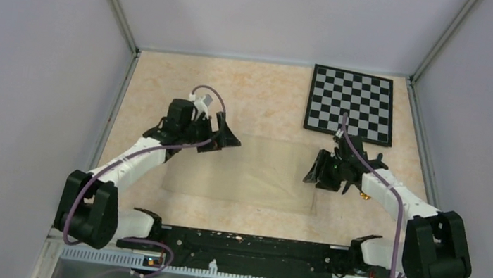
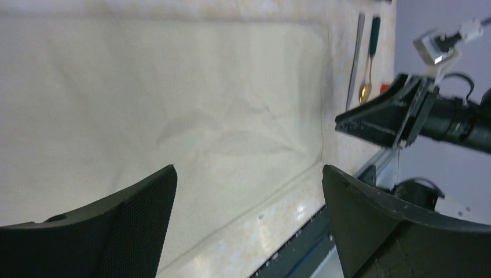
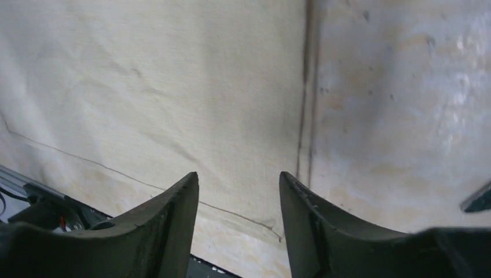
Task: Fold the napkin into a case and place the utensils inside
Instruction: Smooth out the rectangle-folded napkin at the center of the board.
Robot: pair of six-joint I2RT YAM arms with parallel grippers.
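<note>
The beige napkin [image 1: 247,171] lies flat and unfolded in the middle of the table. It fills much of the left wrist view [image 2: 173,98] and the right wrist view [image 3: 173,87]. My left gripper [image 1: 222,142] hovers open over its far part, left of the middle, jaws wide apart [image 2: 249,174] and empty. My right gripper [image 1: 312,170] is open [image 3: 238,176] above the napkin's right edge, near its front right corner, holding nothing. The silver knife [image 2: 354,58] and the gold-bowled, dark-handled spoon [image 2: 370,52] lie side by side right of the napkin. In the top view my right arm mostly hides them.
A black-and-white checkered board [image 1: 352,104] lies at the back right. A black rail [image 1: 238,244] runs along the near edge between the arm bases. Grey walls close in the table on the left, back and right. A small red item [image 2: 384,88] lies by the spoon.
</note>
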